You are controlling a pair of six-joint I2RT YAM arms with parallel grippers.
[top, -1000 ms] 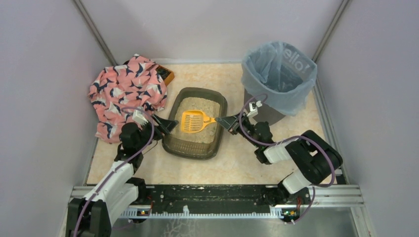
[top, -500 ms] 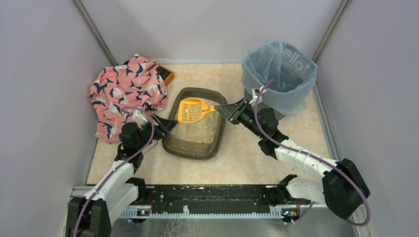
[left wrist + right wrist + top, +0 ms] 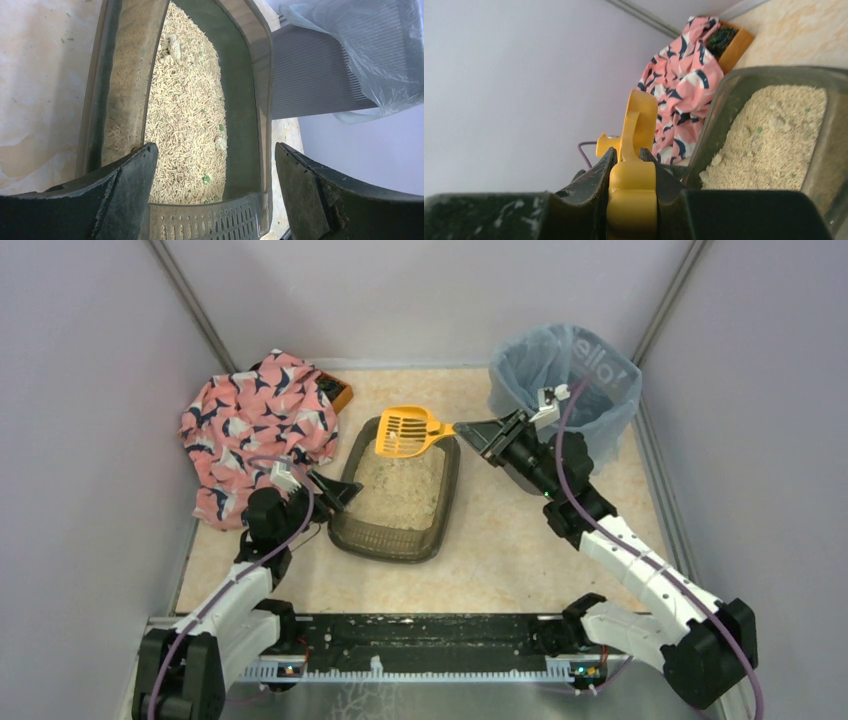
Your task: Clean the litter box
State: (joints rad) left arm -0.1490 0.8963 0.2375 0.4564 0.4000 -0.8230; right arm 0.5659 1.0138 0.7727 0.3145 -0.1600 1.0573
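Observation:
The litter box [image 3: 386, 540] is a low dark tray of pale beige litter [image 3: 400, 488] in the middle of the floor. My right gripper [image 3: 462, 428] is shut on the handle of the yellow-orange slotted scoop [image 3: 404, 430] and holds it in the air over the box's far end. The right wrist view shows the handle [image 3: 631, 190] clamped between the fingers, with the box [image 3: 774, 75] below. My left gripper [image 3: 345, 495] is open at the box's left near wall. In the left wrist view [image 3: 215, 150] its jaws straddle the slotted end wall [image 3: 210, 220], and small green and grey bits lie in the litter [image 3: 185, 115].
A tall grey bin [image 3: 560, 465] with a blue bag [image 3: 565, 380] stands at the back right, just behind my right wrist. A pink patterned cloth [image 3: 255, 430] lies over an orange box [image 3: 342, 396] at the back left. Purple walls close in on three sides.
My right gripper has lifted the scoop out of the litter and carried it up and back toward the bin. The left arm has not moved.

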